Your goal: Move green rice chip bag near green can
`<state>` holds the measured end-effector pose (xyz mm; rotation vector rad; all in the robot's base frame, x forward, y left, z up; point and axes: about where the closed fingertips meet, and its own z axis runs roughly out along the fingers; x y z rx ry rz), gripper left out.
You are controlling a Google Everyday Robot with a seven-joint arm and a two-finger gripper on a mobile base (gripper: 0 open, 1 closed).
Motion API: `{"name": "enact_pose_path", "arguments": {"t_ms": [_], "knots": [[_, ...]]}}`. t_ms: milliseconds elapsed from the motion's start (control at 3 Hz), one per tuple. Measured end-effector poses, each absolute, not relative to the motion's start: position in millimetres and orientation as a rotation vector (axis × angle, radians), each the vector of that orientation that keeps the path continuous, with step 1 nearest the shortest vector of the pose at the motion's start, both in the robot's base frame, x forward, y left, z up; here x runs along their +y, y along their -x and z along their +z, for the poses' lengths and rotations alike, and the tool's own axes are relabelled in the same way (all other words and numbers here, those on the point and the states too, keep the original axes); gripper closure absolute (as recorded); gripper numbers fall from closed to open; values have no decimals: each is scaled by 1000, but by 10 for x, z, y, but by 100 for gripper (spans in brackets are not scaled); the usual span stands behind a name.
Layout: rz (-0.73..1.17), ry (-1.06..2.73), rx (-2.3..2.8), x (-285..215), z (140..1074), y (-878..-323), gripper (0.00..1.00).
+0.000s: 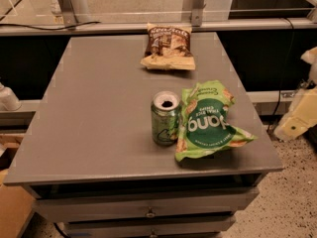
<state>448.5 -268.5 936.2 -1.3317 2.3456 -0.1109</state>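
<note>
The green rice chip bag (210,122) lies crinkled on the grey table (99,108), front right of centre, its left edge against the green can (165,118). The can stands upright with its silver top open. My gripper (299,116) is at the right edge of the view, off the table's right side and well clear of the bag. It holds nothing that I can see.
A brown-and-tan chip bag (167,46) lies at the back of the table. The table has drawers under its front edge (148,213). A rail and metal posts (69,6) run behind it. A cardboard box (12,209) sits on the floor at the left.
</note>
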Motion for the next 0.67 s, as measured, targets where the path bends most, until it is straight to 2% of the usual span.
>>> {"name": "enact_pose_path", "arguments": {"t_ms": [333,667], "knots": [[-174,1204,2362,-3019,9520,-4489,0],[-178,1194,2362,-3039,9532,-4489,0]]}}
